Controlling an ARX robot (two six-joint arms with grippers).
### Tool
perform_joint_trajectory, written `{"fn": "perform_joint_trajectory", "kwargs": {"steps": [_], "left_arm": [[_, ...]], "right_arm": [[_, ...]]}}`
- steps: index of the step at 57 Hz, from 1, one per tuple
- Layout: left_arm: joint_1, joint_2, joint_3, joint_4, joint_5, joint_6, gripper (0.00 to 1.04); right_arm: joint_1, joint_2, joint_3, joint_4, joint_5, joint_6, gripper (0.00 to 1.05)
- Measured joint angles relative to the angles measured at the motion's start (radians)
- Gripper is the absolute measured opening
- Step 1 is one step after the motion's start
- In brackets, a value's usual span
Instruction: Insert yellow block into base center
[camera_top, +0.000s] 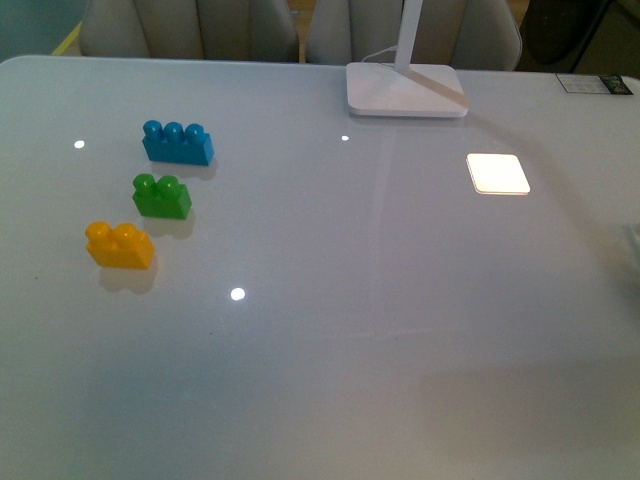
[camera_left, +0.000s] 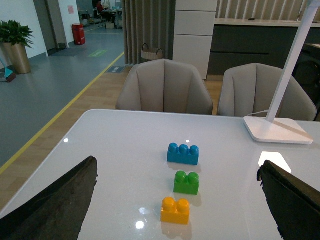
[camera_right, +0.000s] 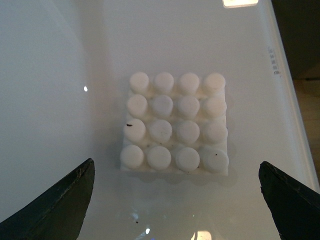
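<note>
Both released and empty: left jaws facing the yellow block (camera_left: 175, 210), right jaws above the base (camera_right: 175, 131). The label (camera_top: 596, 85) on the desk (camera_top: 400, 380) — print illegible.

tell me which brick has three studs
The blue brick, at the row's far end; the green brick and the yellow block have two studs each.

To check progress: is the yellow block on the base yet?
No, the base is bare; the yellow block rests on the table.
</note>
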Motion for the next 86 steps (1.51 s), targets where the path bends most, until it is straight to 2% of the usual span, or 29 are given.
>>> {"fn": "perform_joint_trajectory", "kwargs": {"steps": [28,57,86], "left_arm": [[0.000,0.000,0.000,0.000,0.000,0.000,0.97],[0.000,0.000,0.000,0.000,0.000,0.000,0.97],[0.000,0.000,0.000,0.000,0.000,0.000,0.97]], "right_arm": [[0.002,0.298,0.315,-0.091,-0.030,-0.013,0.96],[-0.006,0.410,0.418,-0.105,-0.059,-0.008,0.96],[0.022,0.503,0.468,-0.077,-0.029,0.040,0.96]]}}
